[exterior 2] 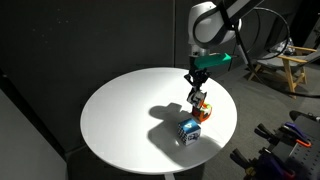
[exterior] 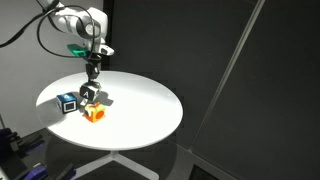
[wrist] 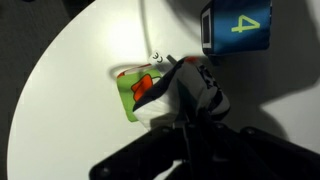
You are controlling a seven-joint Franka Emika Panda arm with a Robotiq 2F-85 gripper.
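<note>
Pressed together, the jaws of the gripper [exterior: 90, 97] hold a black-and-white object between them. In the wrist view the dark fingers [wrist: 198, 88] meet around this object in a single tip, which hangs over one side of a small block [wrist: 133, 93] without pinching it. The tip does not touch the block's top.

The block lies on the round white table [exterior: 140, 105], closer to the rim than to the centre. In both exterior views it looks orange [exterior: 95, 114] [exterior 2: 202, 112] and sits just below the gripper [exterior 2: 197, 97]. From the wrist it shows a green upper face with an orange-red mark. It is about as wide as it is long, so it has no clear long axis. Its edges sit askew, with one corner turned toward the table's rim.

Just beside it, still nearer the rim, stands a blue cube [exterior: 68, 102] [exterior 2: 190, 131], apart from the block and the gripper. Its top face carries a yellow figure four [wrist: 243, 22], and its sides run square to the wrist view, unlike the skewed block.
</note>
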